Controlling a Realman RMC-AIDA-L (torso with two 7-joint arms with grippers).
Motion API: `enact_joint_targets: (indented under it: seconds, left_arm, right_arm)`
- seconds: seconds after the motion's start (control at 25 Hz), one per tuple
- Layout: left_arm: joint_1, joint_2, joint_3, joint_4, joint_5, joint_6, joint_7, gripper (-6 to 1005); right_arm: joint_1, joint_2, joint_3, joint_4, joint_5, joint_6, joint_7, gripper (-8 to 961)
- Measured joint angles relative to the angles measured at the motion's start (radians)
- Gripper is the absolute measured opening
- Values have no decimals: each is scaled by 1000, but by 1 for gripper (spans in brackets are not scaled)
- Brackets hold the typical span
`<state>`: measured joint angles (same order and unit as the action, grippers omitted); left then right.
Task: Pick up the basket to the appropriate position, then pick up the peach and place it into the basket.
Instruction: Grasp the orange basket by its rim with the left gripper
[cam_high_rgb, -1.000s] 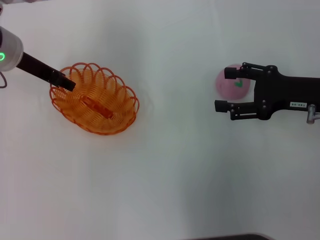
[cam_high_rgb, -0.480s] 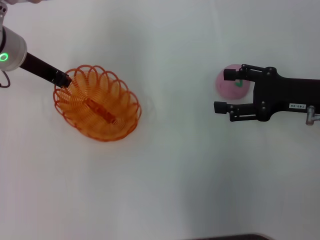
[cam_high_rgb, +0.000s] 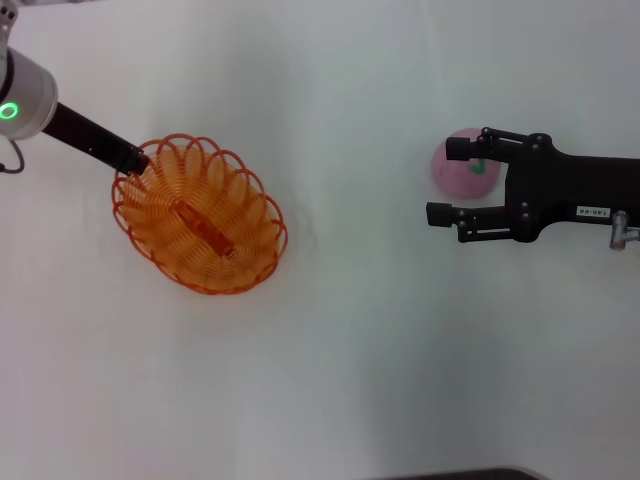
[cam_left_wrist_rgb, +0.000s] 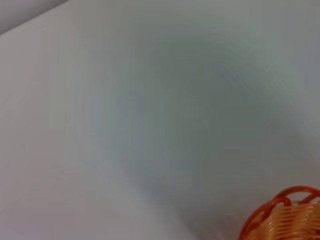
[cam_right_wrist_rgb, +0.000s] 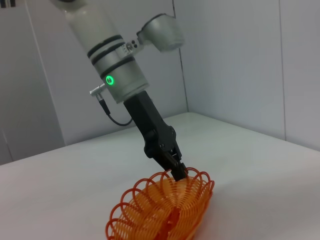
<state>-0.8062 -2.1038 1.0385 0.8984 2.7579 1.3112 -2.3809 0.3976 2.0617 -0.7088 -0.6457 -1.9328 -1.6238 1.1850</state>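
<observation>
From the head view, the left gripper (cam_high_rgb: 138, 160) is pinched on the scalloped rim of the basket (cam_high_rgb: 200, 225), while the right gripper (cam_high_rgb: 445, 181) hangs wide open with the peach (cam_high_rgb: 462, 170) just behind its jaws. Left wrist only catches a rim corner. Right wrist shows the basket tipped up from that clamped edge on the white table (cam_right_wrist_rgb: 260, 165).

Plain white table (cam_high_rgb: 330, 370) spanning the workspace, pale grey wall panels (cam_right_wrist_rgb: 235, 60) rising behind it, a dark edge (cam_high_rgb: 470, 474) along the table's near side
</observation>
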Motion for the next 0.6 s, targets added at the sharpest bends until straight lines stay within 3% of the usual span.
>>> enact_joint_targets:
  seconds: [0.24, 0.4, 0.6]
  left_arm:
    - [2, -7, -12, 41, -14, 28, 2, 58]
    - [-14, -6, -95, 44, -26, 64, 4, 53]
    - [-20, 15, -144, 48, -95, 133, 5, 47]
  right_arm:
    - [1, 0, 0, 0, 0, 3, -1, 941]
    - [1, 0, 0, 2, 0, 3, -3, 941]
    - [2, -3, 1, 5, 0, 3, -5, 941]
